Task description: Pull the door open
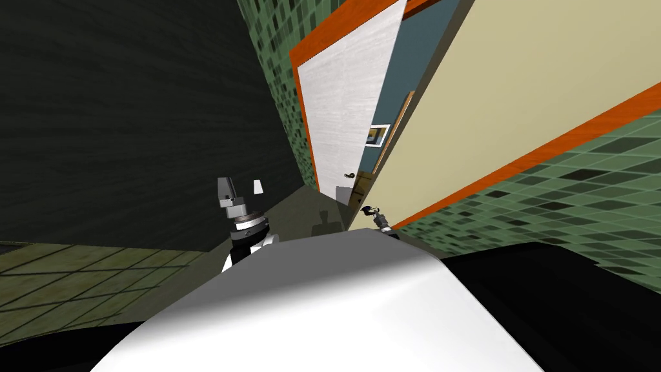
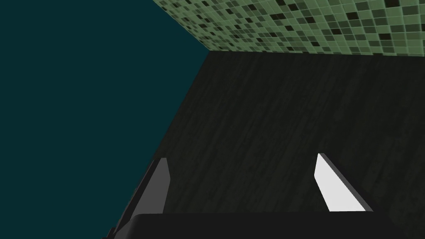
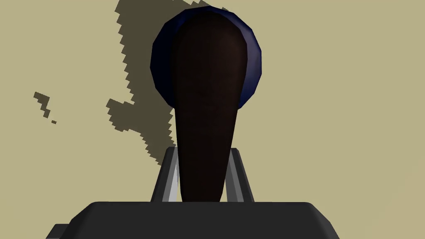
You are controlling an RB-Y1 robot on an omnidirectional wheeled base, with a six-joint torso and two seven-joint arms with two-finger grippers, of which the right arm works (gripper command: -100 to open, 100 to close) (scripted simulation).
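Green mosaic tiles [image 1: 581, 194] cover the walls around a beige door [image 1: 516, 97], which fills the upper right of the head view at the robot's front right. Its dark lever handle [image 3: 205, 124] sits at the door's near end, just above the tip of the chest, and stands out from a round, dark blue rose [image 3: 253, 58] on the beige face. The right gripper [image 3: 203, 174] is clenched on this handle: its 2 fingers [image 3: 170, 178] press the lever's narrow end from both sides, and the lever runs straight out between them to the rose. A jagged shadow [image 3: 133, 103] lies on the door beside the handle. In the head view that gripper [image 1: 377, 218] shows small against the door's corner.

An orange strip [image 1: 516, 171] runs along the door's edge, with green tiles beyond it. Past the beige door stands a white door panel [image 1: 335, 110] in an orange frame [image 1: 303, 103], with a small dark knob [image 1: 349, 175]. Between the 2 panels shows a blue-grey wall with a framed picture [image 1: 377, 134].

The left gripper [image 1: 242, 188] is raised at the robot's left front, well apart from the door, its 2 fingers [image 2: 336, 186] spread wide with nothing between them. Olive wall tiles [image 1: 77, 278] lie lower left.
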